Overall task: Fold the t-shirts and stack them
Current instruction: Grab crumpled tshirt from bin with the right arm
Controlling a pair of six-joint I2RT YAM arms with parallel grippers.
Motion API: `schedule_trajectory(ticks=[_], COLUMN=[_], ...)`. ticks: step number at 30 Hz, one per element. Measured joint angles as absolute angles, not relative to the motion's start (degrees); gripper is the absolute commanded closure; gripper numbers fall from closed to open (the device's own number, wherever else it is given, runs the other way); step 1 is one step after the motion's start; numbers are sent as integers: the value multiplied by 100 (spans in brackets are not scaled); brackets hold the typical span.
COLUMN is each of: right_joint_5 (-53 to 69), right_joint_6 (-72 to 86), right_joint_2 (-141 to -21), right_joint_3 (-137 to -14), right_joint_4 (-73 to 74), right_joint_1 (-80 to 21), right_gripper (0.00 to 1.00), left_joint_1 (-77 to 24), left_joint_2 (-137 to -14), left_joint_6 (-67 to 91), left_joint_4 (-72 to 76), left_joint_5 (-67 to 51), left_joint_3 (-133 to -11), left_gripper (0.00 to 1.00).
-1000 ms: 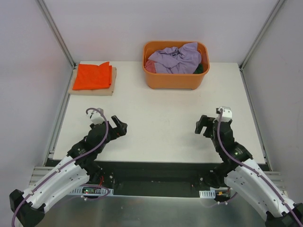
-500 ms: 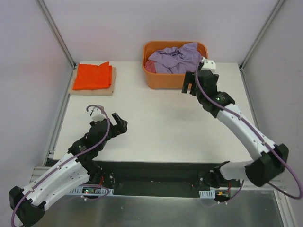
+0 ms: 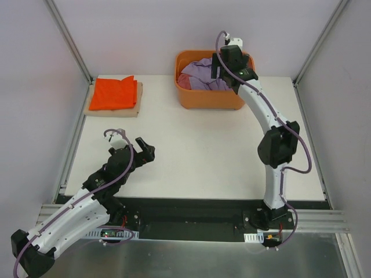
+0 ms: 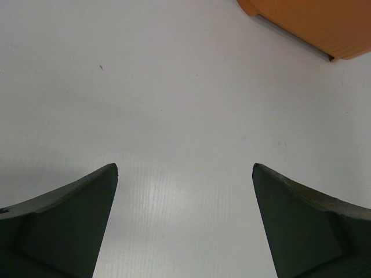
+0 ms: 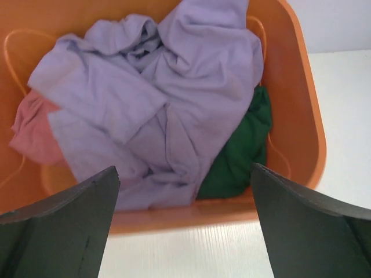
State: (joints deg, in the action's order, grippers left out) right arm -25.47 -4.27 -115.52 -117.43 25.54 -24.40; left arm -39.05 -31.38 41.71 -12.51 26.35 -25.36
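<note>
Lavender t-shirt [image 5: 156, 98] crumpled inside orange tub [image 5: 298, 133] — folded orange t-shirt [image 3: 114, 92] apart

Right arm [image 3: 272, 133] stretches to the desk's [image 3: 197, 150] far edge, right gripper [image 5: 184, 169] spread wide. Left arm [image 3: 87, 197] crouches bent by the near-left corner, left gripper [image 4: 184, 167] also wide.

Bright, even light fills every view. The white counter [image 4: 174, 104] carries a soft pale sheen between the left jaws. Both pairs look dark and slightly blurred; beyond the right jaws, the lavender shirt [image 5: 174, 87] holds gentle shadows in its folds.
</note>
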Motion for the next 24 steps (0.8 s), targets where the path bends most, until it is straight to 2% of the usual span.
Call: schedule_trajectory(ticks=[5, 10, 13, 17, 18, 20, 23, 24], right_joint_5=[-2495, -2279, -2154, -1894, -1850, -1828, -1730, -1706], right_joint_6=[-541, -685, -786, -858, -864, -838, -635, -534], right_joint_2=[-12709, -13491, -14123, -15089, -15262, -15454, -15598, -15618], right_joint_3=[-12960, -13281, -13677, -14414, -14518, -14534, -14532, -14551], right_joint_4=[2471, 1693, 1122, 294, 148, -78, -279, -344], right_joint_1=[-2189, -1940, -1824, -1702, -1682, -1660, -1610, -1594], right_gripper=[1, 1, 5, 19, 25, 46, 95, 99], left_joint_1=[-3903, -3905, -3905, -3905, -3903, -3905, -3903, -3903], left_joint_2=[-3216, -3380, -3437, -3546, -3605, -3739, -3981, -4077], left_joint_6=[4119, 4117, 4121, 4119, 4117, 4112, 4108, 4108], left_joint_4=[-1109, -1004, -921, -834, -808, -760, -733, -725], left_joint_5=[2768, 2919, 3050, 3199, 3227, 3297, 3382, 3406], left_joint_3=[-2471, -2375, -2287, -2206, -2204, -2204, -2204, -2204], left_gripper=[1, 1, 1, 1, 1, 1, 1, 1])
